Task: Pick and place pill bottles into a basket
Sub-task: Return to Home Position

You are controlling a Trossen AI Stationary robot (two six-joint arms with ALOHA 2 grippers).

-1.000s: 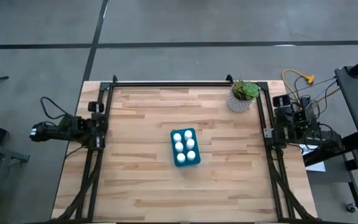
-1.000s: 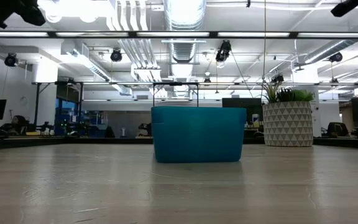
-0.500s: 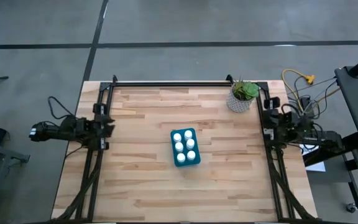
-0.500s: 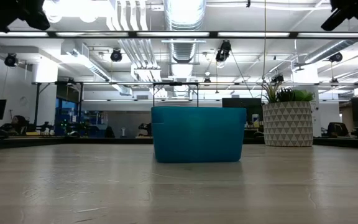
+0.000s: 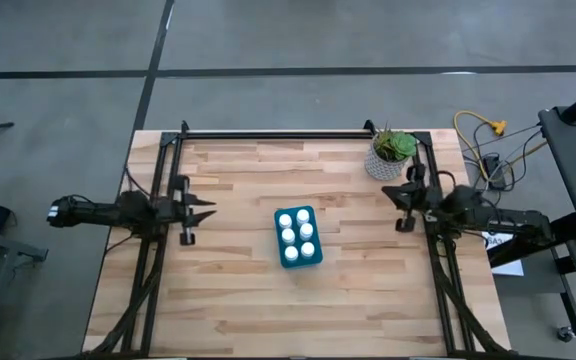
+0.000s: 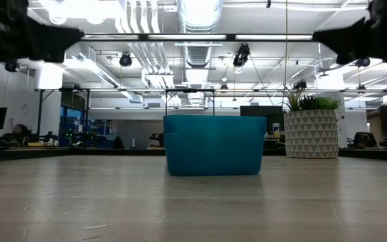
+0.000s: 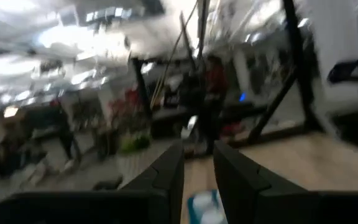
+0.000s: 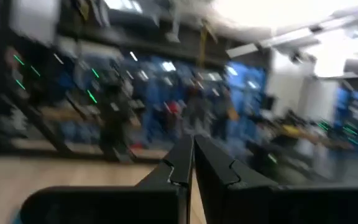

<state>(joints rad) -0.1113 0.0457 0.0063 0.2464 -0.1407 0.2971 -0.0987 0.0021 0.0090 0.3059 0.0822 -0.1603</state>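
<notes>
The teal-blue basket stands on its base at the middle of the wooden table; it also shows in the low view. Six white pill bottles stand upright inside it in two rows; only their caps show. My left gripper hangs in the air left of the basket, fingers pointing toward it, a little open and empty. My right gripper hangs right of the basket, near the plant pot, shut and empty. In the low view the basket's wall hides the bottles.
A white patterned pot with a green plant stands at the table's far right, close behind my right gripper. A dark metal frame runs along the table's far, left and right edges. Bare wood lies near the table's front edge.
Both arms have swung in from the table's side edges toward the basket. My left gripper has gone toward the table's right, my right gripper toward its left. In the low view both have come into the upper corners. The basket and bottles have stayed still.
</notes>
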